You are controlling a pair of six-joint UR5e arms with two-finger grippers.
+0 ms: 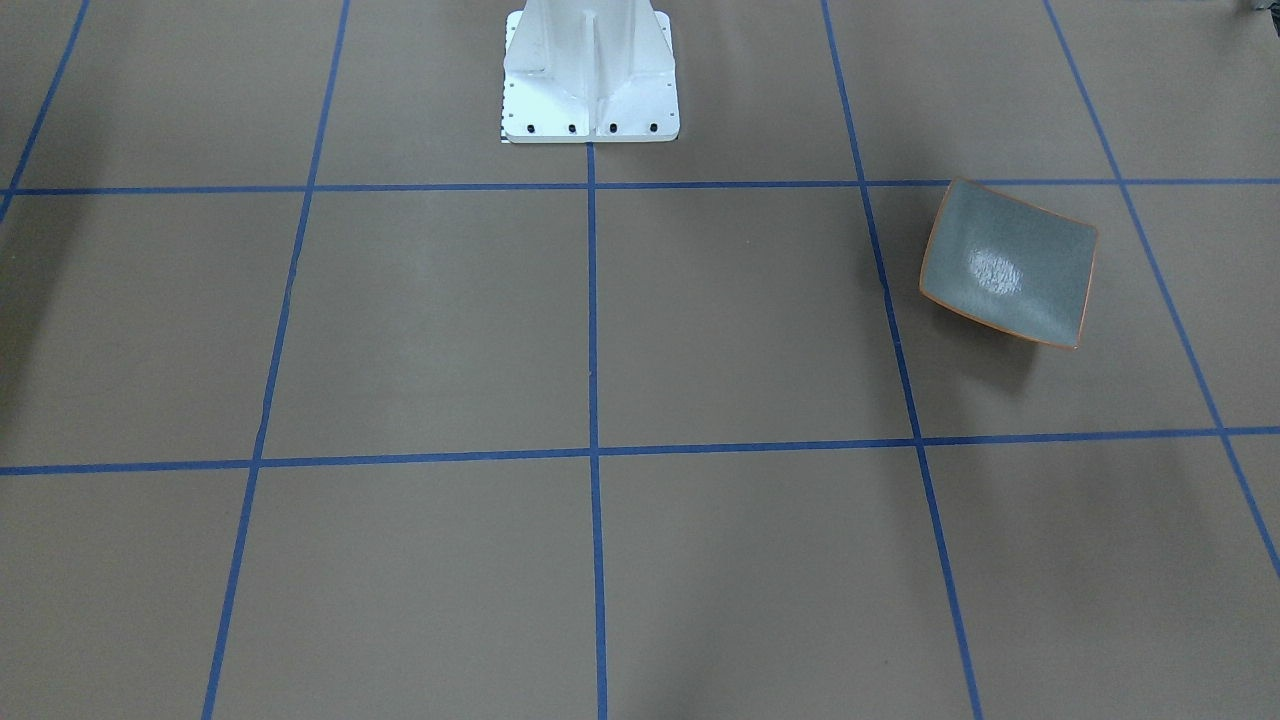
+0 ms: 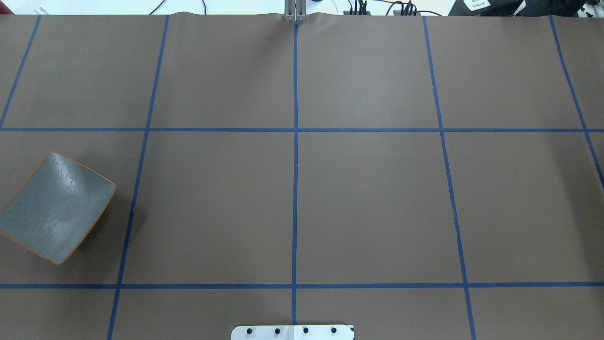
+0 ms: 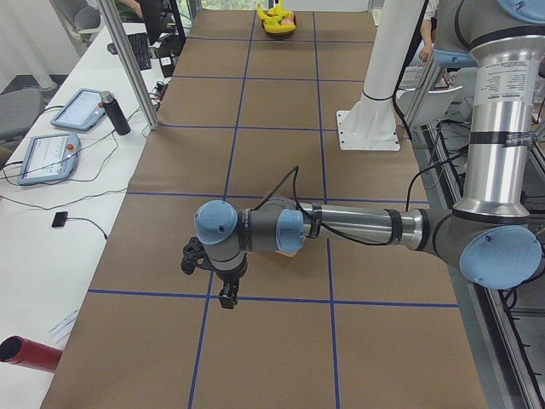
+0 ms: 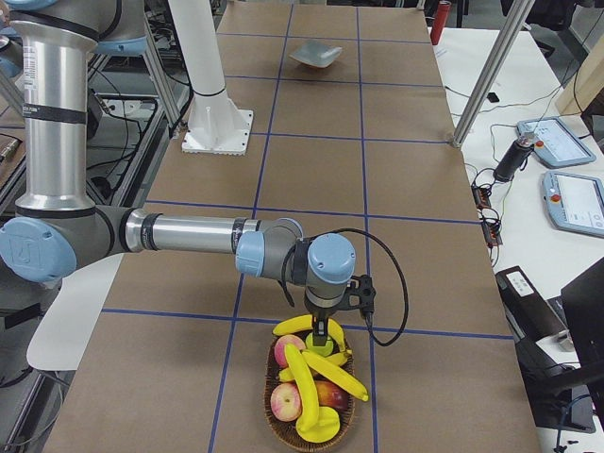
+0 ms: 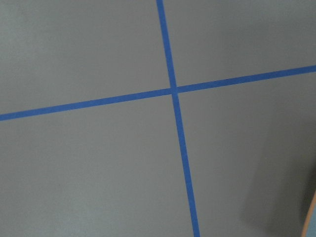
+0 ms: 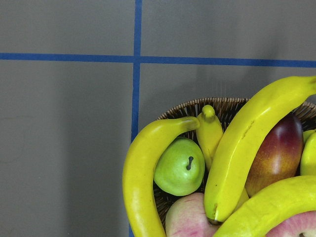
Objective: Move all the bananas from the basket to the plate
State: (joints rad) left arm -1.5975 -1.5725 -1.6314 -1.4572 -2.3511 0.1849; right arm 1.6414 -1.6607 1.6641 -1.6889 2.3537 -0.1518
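Right gripper [image 4: 327, 332]: hangs fingers-down just over the pile. Its jaws stand fully open; I cannot tell whether they touch fruit.
Bananas [image 6: 247, 143]: directly beneath it, at least four, all in the basket, none moved yet. They are laced over a green fruit [image 6: 178, 165] and a dark red fruit [image 6: 276, 153].
Basket [image 6: 197, 103]: under the gripper, wicker, heaped past its rim.
Step in hand: I judge this is the first pick. I would take the long top banana across its middle and lift straight up, so the neighbours do not drag out.
Left gripper [image 3: 226, 298]: well away, at the table's other end, low above a tape crossing; its opening I cannot tell.
Plate [image 2: 56, 208]: near the left gripper, far from the right one, bare.
Views: the right wrist view shows how the fruit is layered but no fingers. The right side view alone shows gripper over basket. The overhead and front views show only the plate.
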